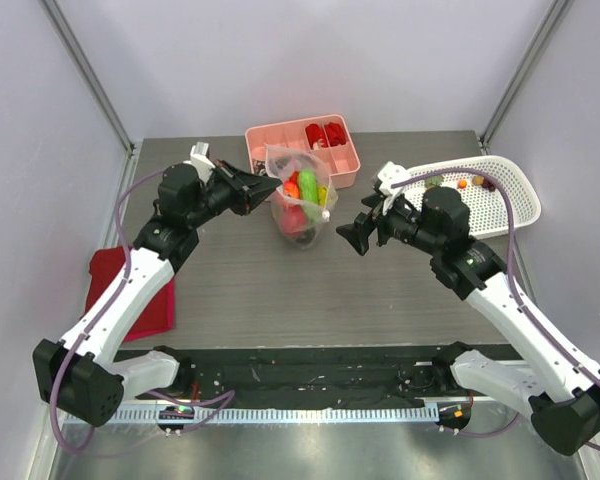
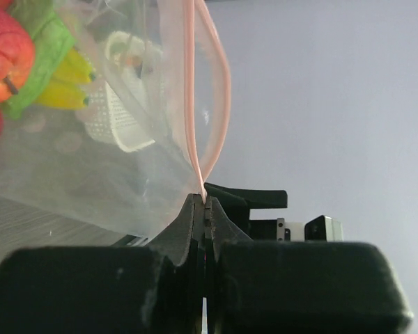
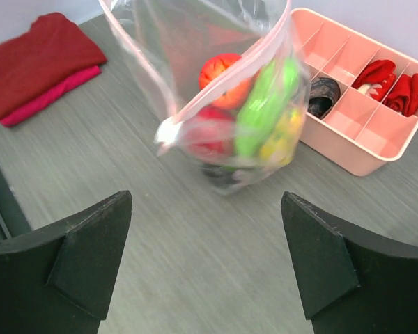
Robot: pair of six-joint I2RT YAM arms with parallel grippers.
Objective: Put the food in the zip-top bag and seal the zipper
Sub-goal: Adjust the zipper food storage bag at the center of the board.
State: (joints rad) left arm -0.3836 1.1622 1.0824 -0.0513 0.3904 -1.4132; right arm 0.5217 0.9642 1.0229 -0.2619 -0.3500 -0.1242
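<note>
While our left hand (image 1: 269, 184) pinches the zipper (image 2: 189, 104) end, the zip-top bag (image 3: 188, 69) hangs straight ahead of our wide-open, empty right hand (image 3: 205, 205).

Grey wood-grain table (image 1: 240, 290). Pink compartment tray (image 1: 342, 165) at the far middle. White mesh basket (image 1: 500, 195) far right, near the tray but apart. Folded red cloth (image 1: 105, 275) at the left edge (pink layer under it). Zip-top bag (image 1: 298, 190) in front of the tray, bottom hanging clear above the tabletop. Black plate (image 1: 300, 365) along the near edge.
</note>
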